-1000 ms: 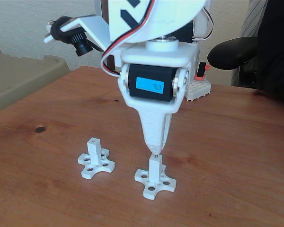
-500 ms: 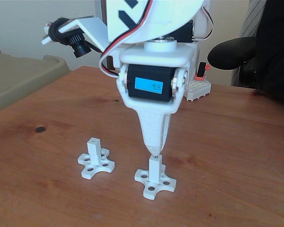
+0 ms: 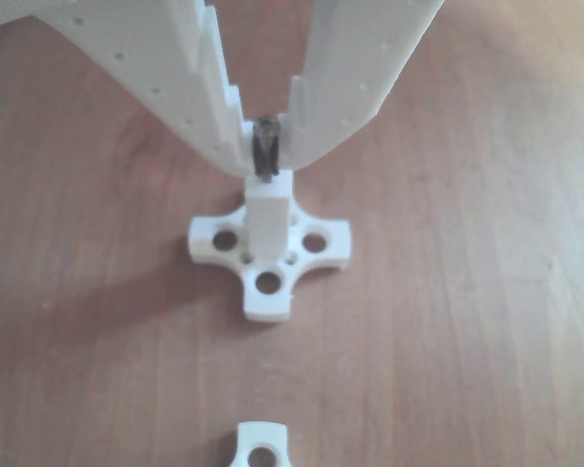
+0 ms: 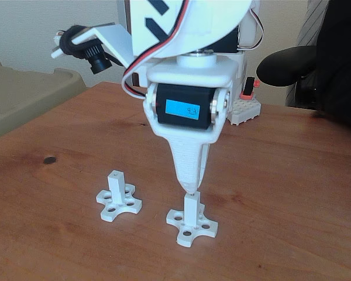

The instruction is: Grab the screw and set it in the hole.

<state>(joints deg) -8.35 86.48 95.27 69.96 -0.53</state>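
I have gripper [image 3: 267, 154] pinching screw [image 3: 266, 156] between fingertips, shaft near vertical. Post [image 3: 270, 219] directly below tips, hole hidden under screw; can't tell if tip is seated. Next move looks like straight down along shaft, then release

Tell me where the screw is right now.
In the other view, the screw is pinched between the fingertips of the gripper, directly above the white post of the nearer cross-shaped base, its tip at the post's top.
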